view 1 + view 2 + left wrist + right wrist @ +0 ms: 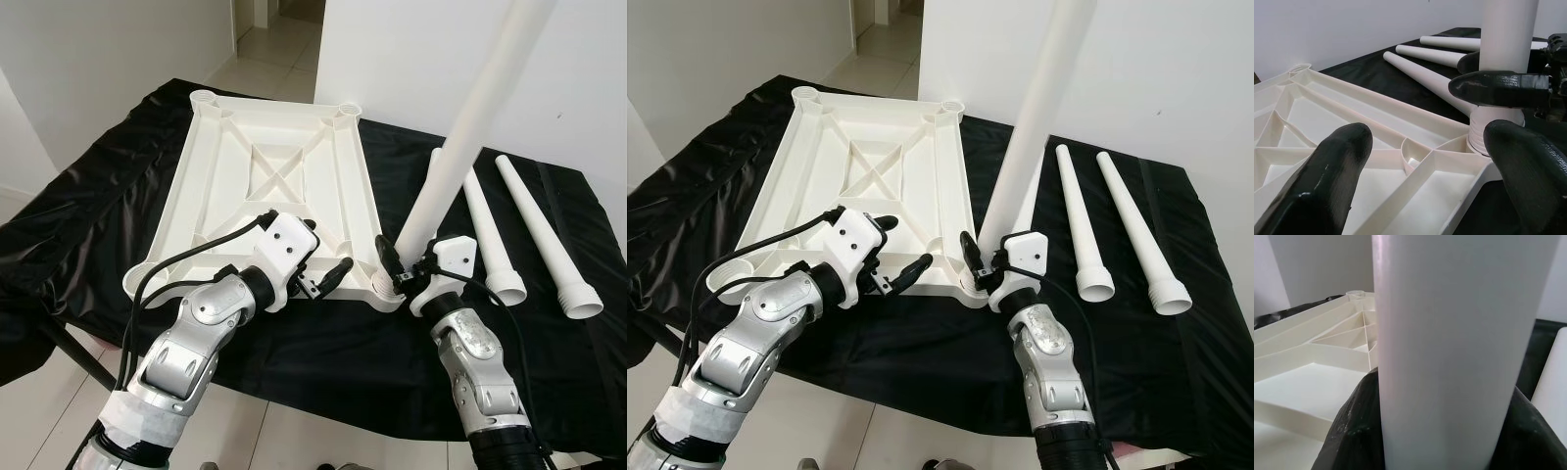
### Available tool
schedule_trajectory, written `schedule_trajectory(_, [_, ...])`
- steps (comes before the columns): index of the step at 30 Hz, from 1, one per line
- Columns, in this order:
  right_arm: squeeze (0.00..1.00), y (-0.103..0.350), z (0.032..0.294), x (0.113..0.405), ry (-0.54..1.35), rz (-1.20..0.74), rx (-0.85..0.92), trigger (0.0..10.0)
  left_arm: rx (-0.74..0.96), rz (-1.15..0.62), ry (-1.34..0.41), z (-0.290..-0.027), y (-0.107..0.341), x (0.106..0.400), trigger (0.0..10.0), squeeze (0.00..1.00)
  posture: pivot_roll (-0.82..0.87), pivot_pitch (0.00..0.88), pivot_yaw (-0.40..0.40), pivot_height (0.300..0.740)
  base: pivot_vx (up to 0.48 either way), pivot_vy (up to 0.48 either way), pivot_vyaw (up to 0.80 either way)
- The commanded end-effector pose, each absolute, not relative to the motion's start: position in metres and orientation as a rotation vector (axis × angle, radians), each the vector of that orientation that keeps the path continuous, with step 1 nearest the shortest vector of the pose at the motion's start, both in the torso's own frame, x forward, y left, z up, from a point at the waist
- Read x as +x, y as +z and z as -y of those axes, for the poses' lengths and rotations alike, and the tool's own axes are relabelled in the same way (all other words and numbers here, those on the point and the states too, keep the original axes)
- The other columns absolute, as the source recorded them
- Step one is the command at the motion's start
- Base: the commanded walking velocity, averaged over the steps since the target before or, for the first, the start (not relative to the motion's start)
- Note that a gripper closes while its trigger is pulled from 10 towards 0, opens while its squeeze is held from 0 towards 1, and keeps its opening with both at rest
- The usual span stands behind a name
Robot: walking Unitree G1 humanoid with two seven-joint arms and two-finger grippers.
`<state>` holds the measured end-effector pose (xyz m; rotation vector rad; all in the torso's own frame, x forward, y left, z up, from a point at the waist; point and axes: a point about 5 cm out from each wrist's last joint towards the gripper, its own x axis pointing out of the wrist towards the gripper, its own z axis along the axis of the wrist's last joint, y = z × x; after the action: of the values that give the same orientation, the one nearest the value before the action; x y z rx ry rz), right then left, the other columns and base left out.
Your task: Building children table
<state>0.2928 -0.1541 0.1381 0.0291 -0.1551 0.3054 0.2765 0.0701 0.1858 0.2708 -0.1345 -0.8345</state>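
Tabletop (284,186): lies upside down on the black-draped table (549,196), sockets exposed.
Right gripper (402,269): clamped around upright leg (460,127), seating it in the near corner socket.
Left gripper (318,269): fingers apart above the rim, hovering idle.
Spare legs (534,230): beside the tabletop.

L arm bent at elbow, reaching fwd; left end effector (323,277) w/ fingers spread apart, nothing between them. R arm angled up and fwd, wrist tilted inward; right end effector (397,266) w/ both black fingers (1498,88) clamped round the upright white leg (460,137).
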Motion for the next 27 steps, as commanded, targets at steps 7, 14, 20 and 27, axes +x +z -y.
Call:
schedule_trajectory(7, [0.0,0.089,0.172,0.287,0.213,-0.107,0.105,10.0,0.282,0.14,-0.85,-0.07,0.189,0.274,10.0,0.0,0.06,0.089,-0.044,0.74,0.0,0.0,0.0])
schedule_trajectory(14, [0.0,0.09,0.173,0.285,0.201,-0.08,0.104,10.0,0.282,0.142,-0.849,-0.069,0.19,0.274,10.0,0.0,0.06,0.086,-0.049,0.74,0.0,0.0,0.0])
schedule_trajectory(20, [0.0,0.091,0.172,0.271,0.239,-0.001,0.032,10.0,0.28,0.144,-0.843,-0.07,0.19,0.274,10.0,0.0,0.06,0.085,-0.052,0.74,0.0,0.0,0.0])
schedule_trajectory(27, [0.0,0.093,0.167,0.263,0.293,0.046,-0.073,10.0,0.28,0.145,-0.848,-0.07,0.191,0.274,10.0,0.0,0.05,0.086,-0.044,0.74,0.0,0.0,0.0])
